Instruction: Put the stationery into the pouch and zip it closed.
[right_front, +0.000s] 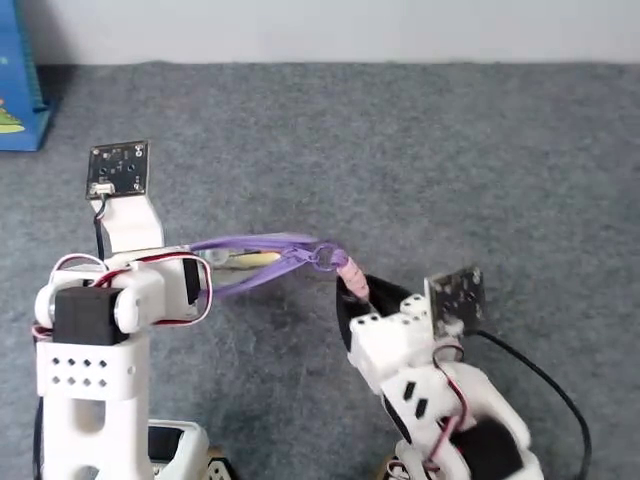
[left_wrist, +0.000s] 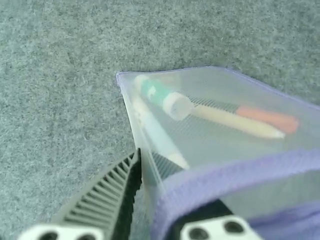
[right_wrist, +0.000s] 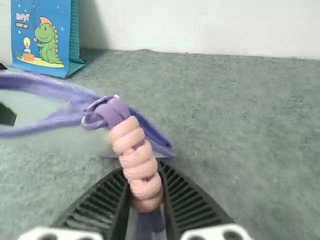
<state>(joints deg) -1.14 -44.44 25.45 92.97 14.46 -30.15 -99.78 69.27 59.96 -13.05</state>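
Observation:
A translucent pouch (right_front: 262, 258) with purple trim hangs between the two arms above the grey carpet. Through its wall (left_wrist: 225, 150) I see a green-and-white glue stick (left_wrist: 162, 97), a yellow pencil, an orange item beside it and a white pen (left_wrist: 152, 132). My left gripper (left_wrist: 160, 192) (right_front: 200, 268) is shut on the pouch's end by the purple trim. My right gripper (right_wrist: 145, 192) (right_front: 354, 292) is shut on the pink braided zipper pull (right_wrist: 131, 147) (right_front: 351, 272), which hangs from the slider ring (right_wrist: 95, 114) at the pouch's other end. The two purple zip edges stand apart between the slider and the left gripper.
A blue gift bag with a dinosaur picture (right_front: 15, 95) (right_wrist: 44, 37) stands at the far left against the white wall. Grey carpet (right_front: 450, 170) stretches behind and to the right of the pouch.

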